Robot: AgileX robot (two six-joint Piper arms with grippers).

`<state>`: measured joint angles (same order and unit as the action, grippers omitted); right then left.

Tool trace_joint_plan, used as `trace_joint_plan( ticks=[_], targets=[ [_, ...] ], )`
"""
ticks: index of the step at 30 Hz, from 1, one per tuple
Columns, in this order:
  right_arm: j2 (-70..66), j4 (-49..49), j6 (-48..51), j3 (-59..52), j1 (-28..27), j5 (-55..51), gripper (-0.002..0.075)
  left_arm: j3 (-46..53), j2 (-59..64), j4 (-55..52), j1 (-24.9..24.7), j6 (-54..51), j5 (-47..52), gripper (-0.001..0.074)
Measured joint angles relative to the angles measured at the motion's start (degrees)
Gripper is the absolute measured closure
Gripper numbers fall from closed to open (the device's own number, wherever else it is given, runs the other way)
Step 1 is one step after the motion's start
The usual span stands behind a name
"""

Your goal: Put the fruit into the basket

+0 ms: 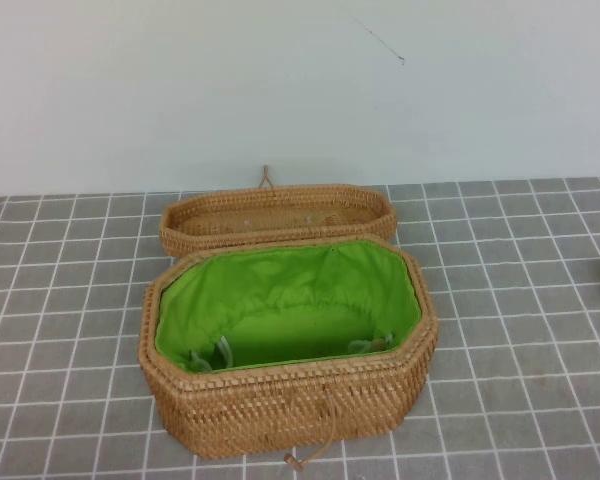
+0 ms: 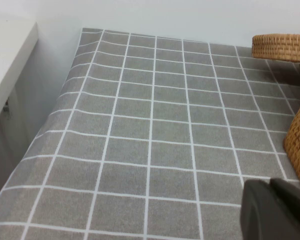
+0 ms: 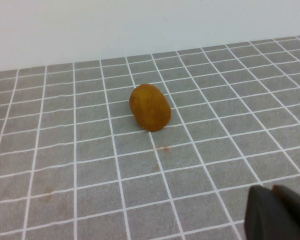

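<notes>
Judging from how things lie, you are at the very start: the fruit [image 3: 150, 107] has not been picked up, and the basket [image 1: 288, 345] stands open with nothing in its green lining [image 1: 280, 290] but its own drawstring cords.

In the high view the fruit shows only as a sliver at the far right edge of the worktop [image 1: 520, 300], well apart from the basket and on your right arm's side. The right wrist view gives it whole: a small orange-brown oval resting alone on the grey checked cloth, nothing touching it. Its long axis looks tipped somewhat up from the cloth, with the narrower end towards the back wall [image 1: 300, 80] and the broader end resting nearer the camera.

Neither arm appears in the high view. Your right gripper [image 3: 280, 212] shows only as a dark tip at the corner of its wrist view, short of the fruit and clear of it; you cannot tell whether its fingers are wide or narrow. Your left gripper [image 2: 272, 210] is likewise a dark tip in its own view, just beside the basket's woven wall, with the shallow lid [image 1: 277, 215] farther off; its fingers cannot be read either.

Your next move most likely belongs to the right arm: bring the gripper over the fruit and close across its short width rather than along its length, since a smooth rounded skin could roll or squirt out. After that comes the carry leftward over the basket rim.
</notes>
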<state>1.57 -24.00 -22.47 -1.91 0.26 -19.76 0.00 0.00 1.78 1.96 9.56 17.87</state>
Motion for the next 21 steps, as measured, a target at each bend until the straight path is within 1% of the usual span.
trace_joint_plan(
  ticks=[8,12,14,19,21],
  targets=[
    [0.0,-0.4,0.0,0.0,0.0,0.1,0.0729,0.0,0.0,0.0,0.0,0.0,0.0,0.0738],
    [0.0,2.7,-3.4,0.0,0.0,3.6,0.0729,0.0,0.0,0.0,0.0,-0.1,0.0,0.0738],
    [-0.1,2.7,-6.3,0.0,0.0,8.8,0.0729,0.0,0.0,0.0,0.0,-0.1,0.0,0.0738],
    [-0.1,2.8,-22.6,0.0,0.0,27.8,0.0729,0.0,0.0,0.0,0.0,-0.1,0.0,0.0738],
    [-0.1,2.6,-23.1,0.0,0.0,32.9,0.0729,0.0,0.0,0.0,0.0,-0.1,0.0,0.0738]
  ],
)
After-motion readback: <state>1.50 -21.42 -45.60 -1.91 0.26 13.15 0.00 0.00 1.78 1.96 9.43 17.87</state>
